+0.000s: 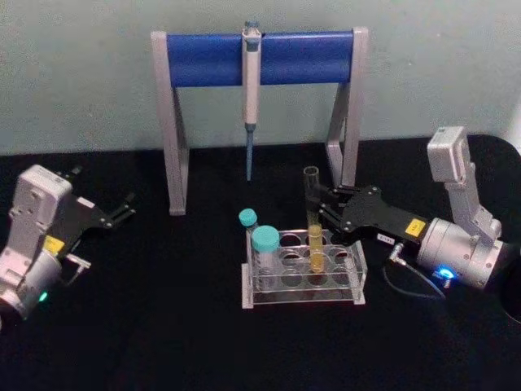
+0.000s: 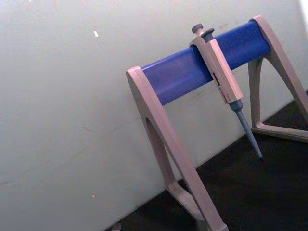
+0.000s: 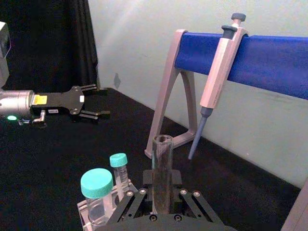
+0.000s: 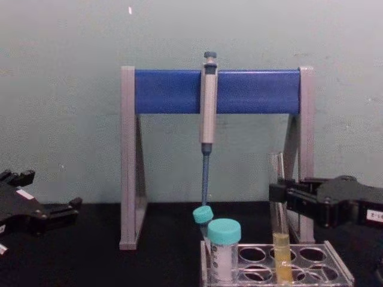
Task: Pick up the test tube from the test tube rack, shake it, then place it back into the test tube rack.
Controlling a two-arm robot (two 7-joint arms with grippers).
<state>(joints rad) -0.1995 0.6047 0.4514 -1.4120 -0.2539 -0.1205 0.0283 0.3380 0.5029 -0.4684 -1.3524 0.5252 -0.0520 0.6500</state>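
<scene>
My left end effector (image 1: 127,208) hovers idle with its fingers spread at nine o'clock above the black surface (image 1: 163,334), well apart from the work. At centre the test tube rack (image 1: 303,296) sits in front of the pipette stand (image 1: 260,57), which is at its twelve o'clock. Two teal-capped tubes (image 1: 264,239) stand at the rack's nine o'clock end. Just to their three o'clock, the test tube (image 1: 312,191) stands upright in its hole, with yellow liquid low in the glass. My right end effector (image 1: 323,210) reaches in from three o'clock and flanks the tube's upper half. It is already pinching the glass.

The risks as I judge them:
- A loose or off-centre hold could let the smooth tube slip or tilt.
- A tilted tube could scrape the hole and drag the light rack up with it.
- The tube has no cap, so a hard shake could throw liquid out.
- A wide swing could hit the stand's leg close behind.
</scene>
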